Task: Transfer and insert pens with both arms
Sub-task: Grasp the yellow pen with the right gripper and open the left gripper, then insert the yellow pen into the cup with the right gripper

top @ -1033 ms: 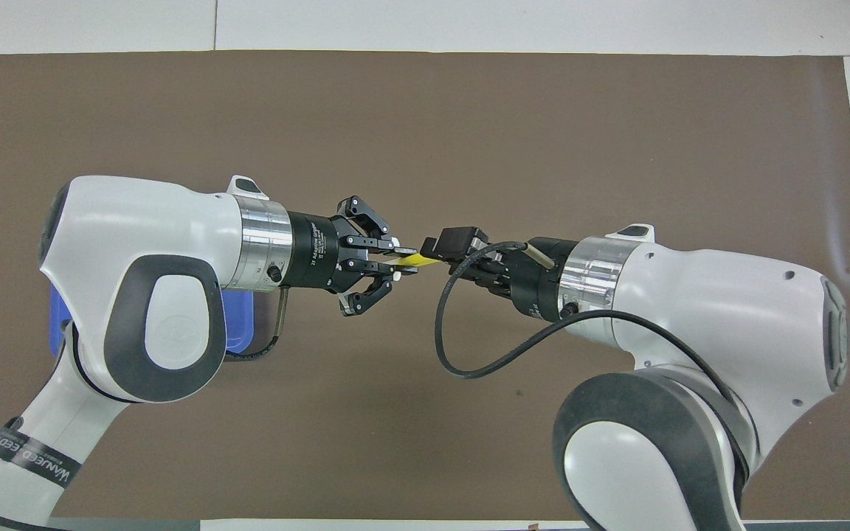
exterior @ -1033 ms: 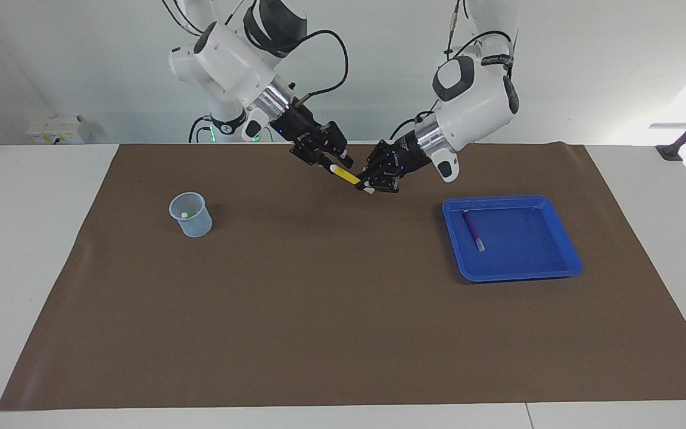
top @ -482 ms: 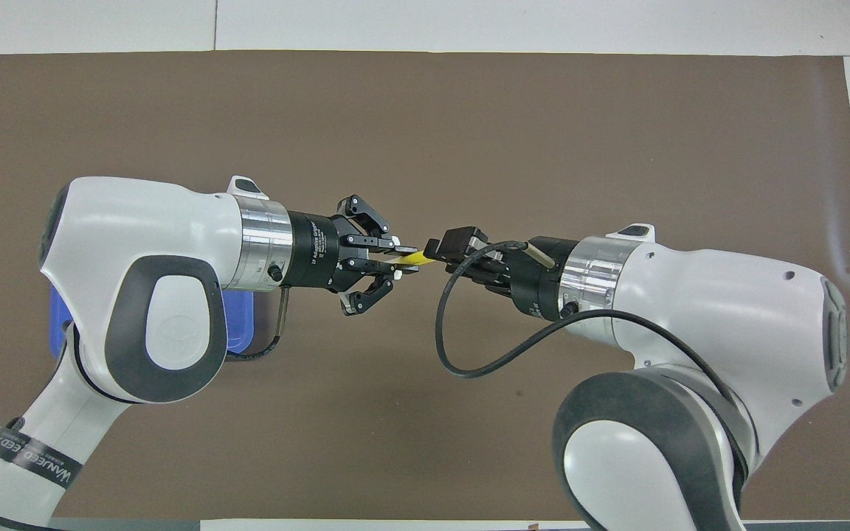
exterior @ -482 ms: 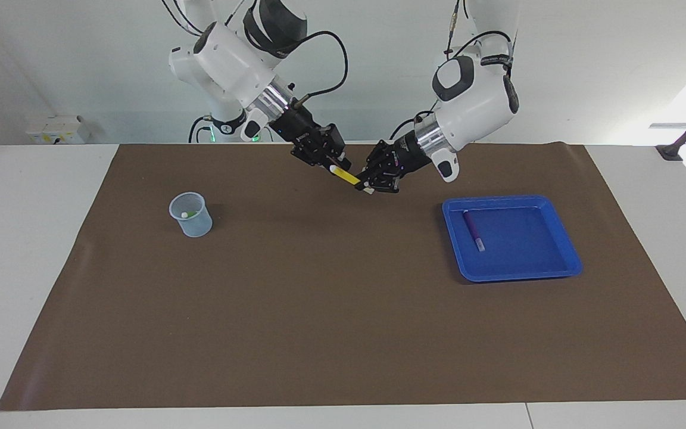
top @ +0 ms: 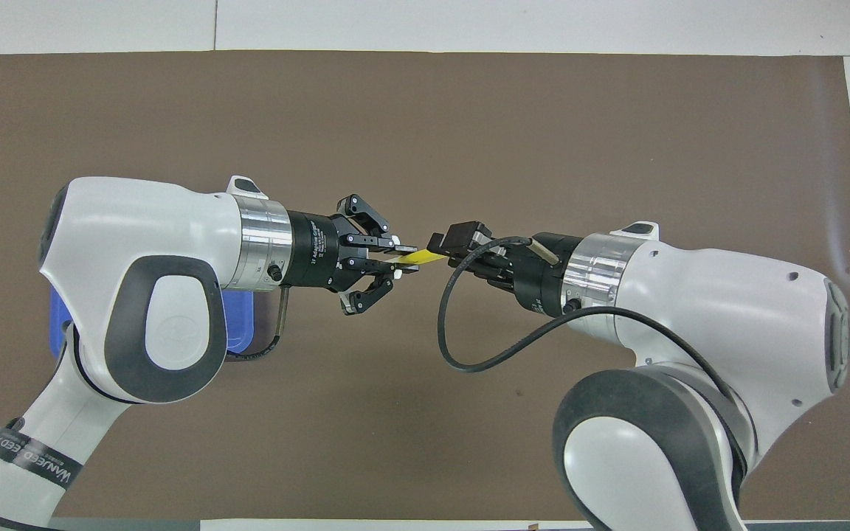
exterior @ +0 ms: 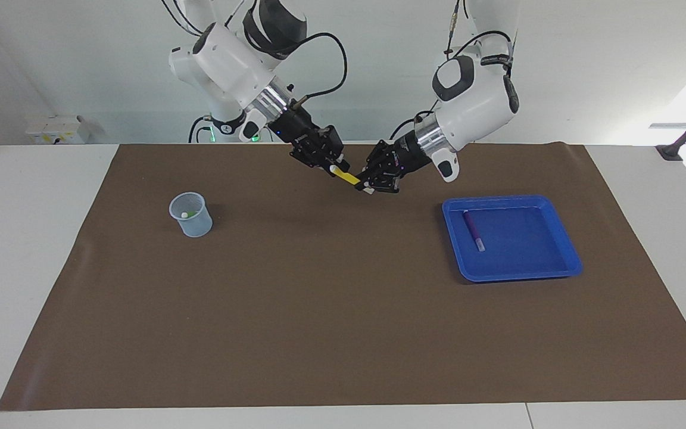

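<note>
My left gripper (exterior: pixel 369 185) (top: pixel 404 261) is shut on the lower end of the yellow pen (exterior: pixel 348 177) (top: pixel 419 258), which hangs slanted in the air over the brown mat, at the robots' end. My right gripper (exterior: pixel 333 166) (top: pixel 443 251) is at the pen's upper end; its own black block hides its tip from above. The purple pen (exterior: pixel 473 230) lies in the blue tray (exterior: pixel 513 275), toward the left arm's end. A pale green pen end (exterior: pixel 184 214) shows inside the mesh cup (exterior: pixel 195 225), toward the right arm's end.
The brown mat (exterior: pixel 331 310) covers most of the white table. In the overhead view my left arm hides nearly all of the tray (top: pixel 237 324). A black cable loops down from my right wrist (top: pixel 462 354).
My right gripper has drawn back a little toward the yellow pen's upper end and its wrist has shifted slightly. The left gripper and the pen have stayed where they were.
</note>
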Controlling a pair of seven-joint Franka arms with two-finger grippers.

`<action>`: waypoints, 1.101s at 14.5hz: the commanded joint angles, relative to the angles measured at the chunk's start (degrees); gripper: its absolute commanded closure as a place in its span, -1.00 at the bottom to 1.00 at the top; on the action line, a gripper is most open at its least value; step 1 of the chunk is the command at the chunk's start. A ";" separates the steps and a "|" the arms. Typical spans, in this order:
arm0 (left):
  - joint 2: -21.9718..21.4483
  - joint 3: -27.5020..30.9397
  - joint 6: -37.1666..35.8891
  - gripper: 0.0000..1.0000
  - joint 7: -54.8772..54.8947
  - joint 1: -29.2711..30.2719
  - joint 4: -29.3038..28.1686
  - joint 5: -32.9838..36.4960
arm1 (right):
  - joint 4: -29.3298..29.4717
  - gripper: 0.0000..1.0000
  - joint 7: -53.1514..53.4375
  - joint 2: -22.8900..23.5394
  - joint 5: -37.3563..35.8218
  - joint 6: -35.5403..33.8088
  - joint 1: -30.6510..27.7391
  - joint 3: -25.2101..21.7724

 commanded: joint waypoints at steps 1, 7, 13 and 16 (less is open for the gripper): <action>-2.05 0.53 1.08 1.00 -0.73 -0.64 -1.76 -1.27 | -0.48 0.46 -1.27 -0.08 0.52 0.95 -0.47 0.32; -2.05 0.53 1.34 1.00 -0.73 -0.64 -1.67 -1.27 | -0.57 1.00 -0.57 -0.08 0.61 0.78 -1.09 0.32; -2.84 0.97 0.65 -1.00 -0.03 0.07 -1.15 0.04 | -0.75 1.00 -1.44 -0.16 0.35 -0.62 -1.97 0.23; -3.10 1.06 -3.56 -1.00 8.04 1.46 -1.32 10.13 | -0.05 1.00 -3.97 -2.52 -11.55 -12.78 -6.69 -0.21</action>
